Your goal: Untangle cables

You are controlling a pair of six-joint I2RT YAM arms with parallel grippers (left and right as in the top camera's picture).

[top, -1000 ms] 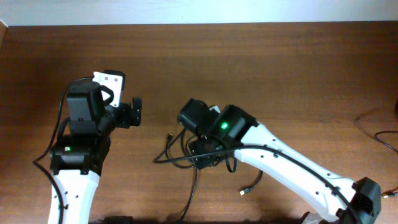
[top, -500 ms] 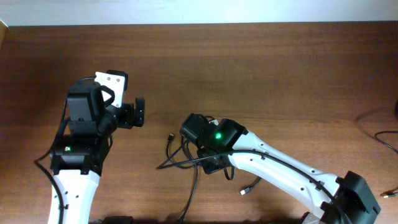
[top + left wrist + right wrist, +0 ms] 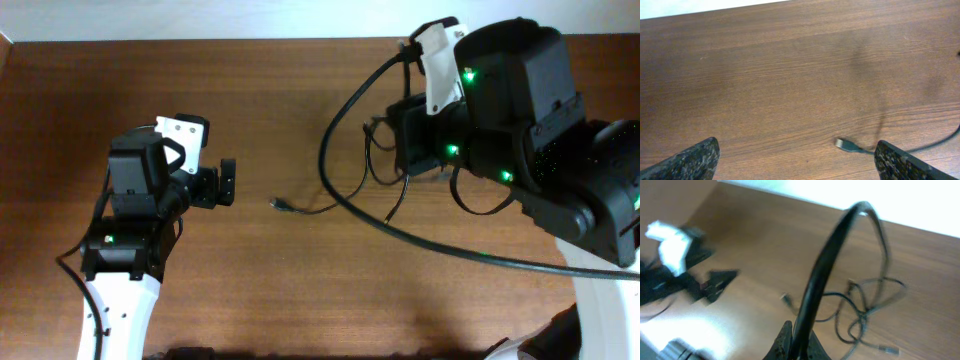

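Up at the far right of the table (image 3: 250,100), my right arm is raised high, its wrist close under the overhead camera, with its thick black wire (image 3: 324,150) swinging out in a wide loop to the left. My right gripper (image 3: 405,145) points down and leftward. In its own blurred wrist view the fingers (image 3: 784,341) are pressed together on a strand of the cables (image 3: 867,307) — that strand rises from the pinch, arcs over and drops into the loose tangle hanging below. From above, thin loops dangle under the gripper, and one strand trails left to the wood, ending in a small plug (image 3: 278,204) that lies flat near the table's middle. My left arm is folded at the left side, wrist turned right, and my left gripper (image 3: 225,183) hangs over the wood with its fingers spread wide, holding nothing. Its wrist view shows the two tips (image 3: 700,160) at the bottom corners and that same plug on the wood between them, nearer the right tip and apart from both. A second ago my right arm was stretched low over the middle, with the gripper down in the tangle heaped on the table — since then it has lifted and pulled back to the right, taking most of the cables up with it. The second plug that lay nearer the front edge has left that spot. My left arm has barely shifted.
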